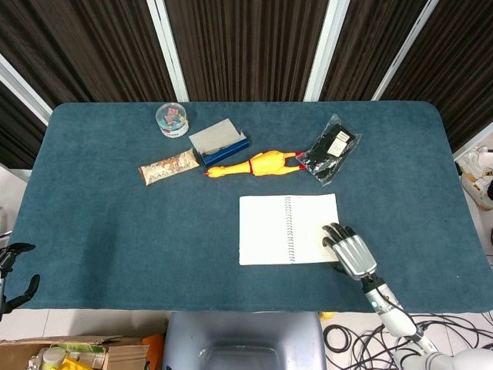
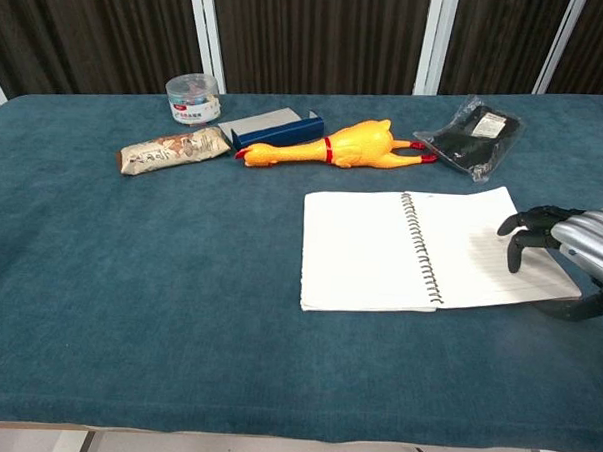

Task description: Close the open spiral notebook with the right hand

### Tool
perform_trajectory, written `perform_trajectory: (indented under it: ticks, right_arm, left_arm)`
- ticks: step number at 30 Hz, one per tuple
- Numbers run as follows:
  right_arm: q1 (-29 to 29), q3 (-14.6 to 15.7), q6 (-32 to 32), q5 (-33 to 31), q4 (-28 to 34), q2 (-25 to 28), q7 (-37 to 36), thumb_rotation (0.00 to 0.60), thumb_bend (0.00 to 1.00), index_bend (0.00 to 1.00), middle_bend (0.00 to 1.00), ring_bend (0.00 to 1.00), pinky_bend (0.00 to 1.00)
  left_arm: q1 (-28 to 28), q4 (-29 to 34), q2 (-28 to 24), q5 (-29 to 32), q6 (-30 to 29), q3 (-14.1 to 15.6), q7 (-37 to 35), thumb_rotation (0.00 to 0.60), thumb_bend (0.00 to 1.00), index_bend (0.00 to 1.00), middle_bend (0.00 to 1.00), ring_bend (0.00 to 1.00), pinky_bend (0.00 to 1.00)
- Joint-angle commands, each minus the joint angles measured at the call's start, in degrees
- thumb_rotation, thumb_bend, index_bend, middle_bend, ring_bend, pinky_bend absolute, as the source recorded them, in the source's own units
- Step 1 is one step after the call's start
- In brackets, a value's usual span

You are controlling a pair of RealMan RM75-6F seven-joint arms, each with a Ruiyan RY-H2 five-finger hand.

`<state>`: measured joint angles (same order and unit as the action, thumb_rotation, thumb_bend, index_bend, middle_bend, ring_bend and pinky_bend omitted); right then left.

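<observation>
The spiral notebook [image 1: 286,229] [image 2: 421,249] lies open on the blue table, its right side slightly raised, white pages to both sides of its wire spine. My right hand [image 1: 348,248] [image 2: 571,247] is around the right side's outer edge, thumb beneath it and fingers above, apart and curled downward, holding nothing; in the chest view the fingertips [image 2: 512,257] sit just above the paper. Whether they touch the page I cannot tell. My left hand [image 1: 15,271] shows only as dark parts off the table's left front edge, too little to read.
Behind the notebook lie a yellow rubber chicken [image 1: 258,164] [image 2: 335,147], a black packet [image 1: 331,148] [image 2: 472,128], a blue box [image 1: 222,142], a snack bar [image 1: 168,166] and a round tub [image 1: 172,119]. The table's front edge [image 1: 231,308] is close to the hand.
</observation>
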<state>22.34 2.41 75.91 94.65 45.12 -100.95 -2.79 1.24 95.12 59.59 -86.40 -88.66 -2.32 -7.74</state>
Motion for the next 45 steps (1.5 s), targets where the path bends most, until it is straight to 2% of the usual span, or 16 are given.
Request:
perform_trajectory:
  ticks: [1,13,28,31,41,45]
  right_arm:
    - [0.0,0.0,-0.1,0.0,0.0,0.1,0.0,0.6,0.28,0.48,0.21,0.15,0.33]
    - [0.3,-0.3,0.0,-0.1,0.3,0.4,0.9,0.6,0.28,0.48,0.21,0.15,0.33]
    - [2.6,-3.6,-0.5,-2.0,-0.3,-1.2,0.7,0.6,0.29,0.42,0.21,0.15,0.33]
    - [3.2,-4.1,0.0,-1.9,0.7,-0.9,0.3,0.6,0.29,0.4,0.21,0.15,0.33]
    - [4.9,-5.1,2.0,-0.6,8.6,1.9,3.8,0.6,0.29,0.26,0.21,0.15,0.33]
    - [5.6,-5.4,1.6,-0.5,11.7,2.8,5.8,0.6,0.29,0.21,0.17,0.11,0.3]
  left_arm:
    - [0.0,0.0,0.0,0.0,0.1,0.1,0.0,0.6,0.38,0.32,0.29,0.26,0.48]
    - [0.3,-0.1,0.1,0.0,0.6,0.0,0.1,0.6,0.38,0.32,0.29,0.26,0.48]
    - [0.7,-0.1,0.1,-0.4,1.0,0.2,-0.2,0.6,0.38,0.32,0.29,0.26,0.48]
    - [0.6,0.0,0.0,-0.3,0.9,0.2,-0.2,0.6,0.38,0.32,0.29,0.26,0.48]
    - [0.3,0.2,-0.2,-0.4,0.4,0.3,-0.4,0.6,0.38,0.32,0.29,0.26,0.48]
    - [0.3,0.1,-0.1,-0.5,0.4,0.3,-0.3,0.6,0.38,0.32,0.29,0.26,0.48]
